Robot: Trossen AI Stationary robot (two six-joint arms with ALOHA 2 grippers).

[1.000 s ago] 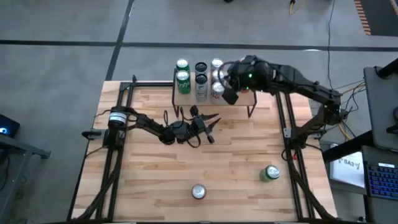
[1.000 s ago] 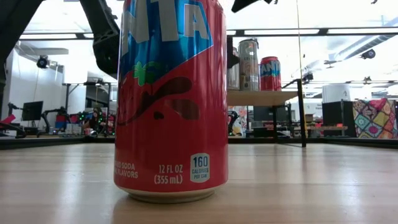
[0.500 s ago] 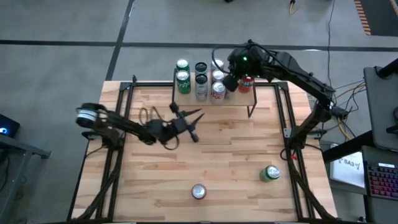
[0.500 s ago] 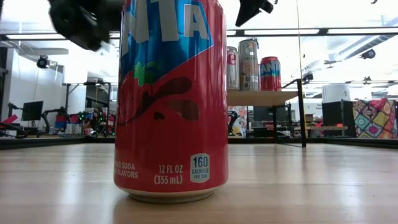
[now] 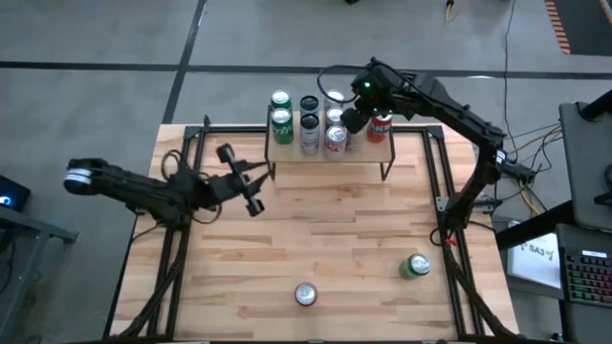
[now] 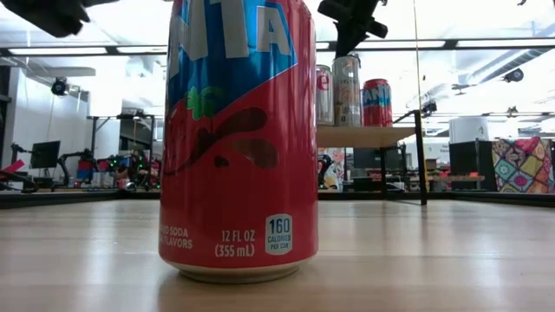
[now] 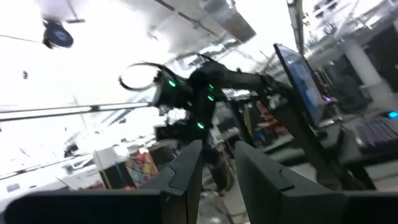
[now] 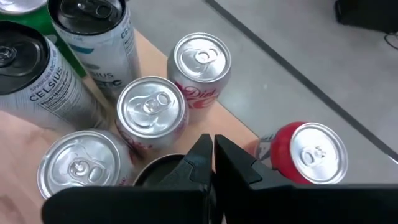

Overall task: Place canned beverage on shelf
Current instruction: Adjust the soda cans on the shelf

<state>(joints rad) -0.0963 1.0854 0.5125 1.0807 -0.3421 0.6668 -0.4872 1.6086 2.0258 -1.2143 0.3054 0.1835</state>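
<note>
The shelf (image 5: 368,153) stands at the table's far edge with several cans upright on its wood top (image 6: 364,136), among them a red can (image 5: 380,124) at its right end. My right gripper (image 5: 354,122) hangs shut just above these cans (image 8: 212,155), touching none. My left gripper (image 5: 251,189) is raised over the table's left part and tipped upward. Its fingers (image 7: 217,162) stand a little apart with nothing between them. On the tabletop stand a red Fanta can (image 5: 305,294), close to the low camera (image 6: 238,139), and a green can (image 5: 415,266).
Black frame rails (image 5: 172,258) run along the table's left and right sides. The wood surface (image 5: 335,229) between the shelf and the two near cans is bare. A desk with a keyboard (image 5: 588,277) stands beyond the right edge.
My left gripper has drawn back from the table's middle toward the left edge, rising and tipping upward, with its finger gap unchanged. My right gripper has shifted slightly toward the far edge above the shelf, staying shut, and the red can now shows beside it.
</note>
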